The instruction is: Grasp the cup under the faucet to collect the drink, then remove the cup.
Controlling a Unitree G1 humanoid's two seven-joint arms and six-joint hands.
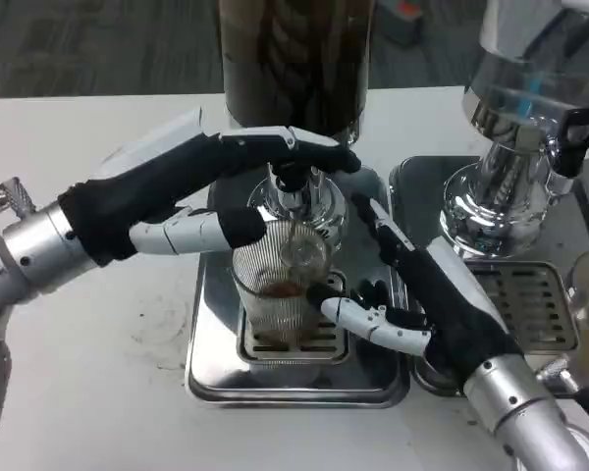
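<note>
Head view: looked down at a white table (79,343) with two drink machines on it.
Cup: a clear ribbed cup (278,294) stood upright on the grate of a shiny metal tray (299,388), right under the faucet (293,191). A little brown drink sat in its bottom.
Faucet: it hung from the dark drink tank (294,59) and pointed down into the cup.
Left hand: the left hand (206,191) reached in from the left. Its top fingers lay over the black faucet handle (309,157). Its thumb stuck out just beside the rim of the cup. I could not tell if the fingers pressed the handle down or only rested on it.
Right hand: the right hand (422,299) came in from the right. Its fingers were spread apart. One fingertip touched the side of the cup, but the hand was not wrapped around it.
Second machine: a shiny silver machine (515,128) stood on the right on its own tray (530,304), with a black handle (574,137).
</note>
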